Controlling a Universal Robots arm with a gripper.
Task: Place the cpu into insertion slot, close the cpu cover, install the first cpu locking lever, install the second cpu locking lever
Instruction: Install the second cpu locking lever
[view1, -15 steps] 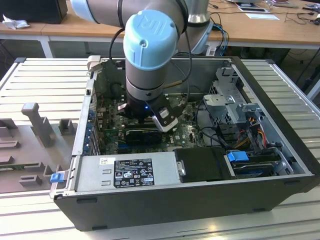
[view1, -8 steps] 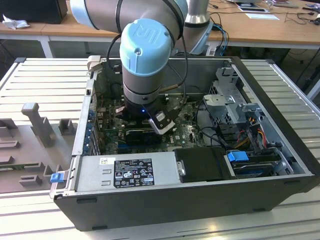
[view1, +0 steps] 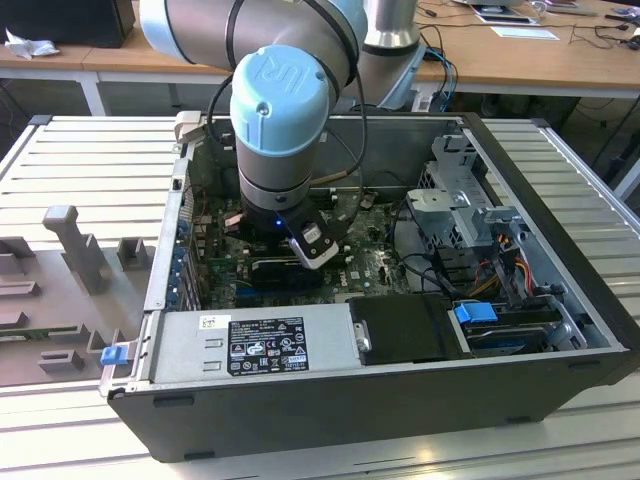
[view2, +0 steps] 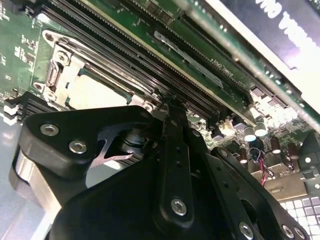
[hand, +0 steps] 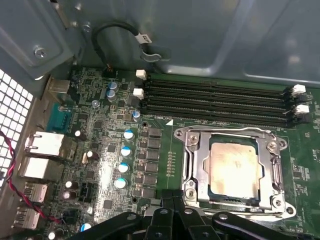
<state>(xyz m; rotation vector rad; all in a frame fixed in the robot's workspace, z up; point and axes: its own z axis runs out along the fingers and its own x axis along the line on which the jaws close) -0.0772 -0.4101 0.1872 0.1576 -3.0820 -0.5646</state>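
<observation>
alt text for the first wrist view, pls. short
A pale metal cpu sits in the insertion slot with the silver cpu cover framing it on a green motherboard. Four black memory slots run beside the socket, and the gripper's black linkage shows at the picture's edge.

Memory slots (hand: 215, 102) border cpu cover (hand: 230, 170); room above clear.

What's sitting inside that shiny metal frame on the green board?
In the first wrist view the cpu, pale and square, lies inside the cpu cover, which frames it. The insertion slot beneath is hidden by chip and frame.
</observation>
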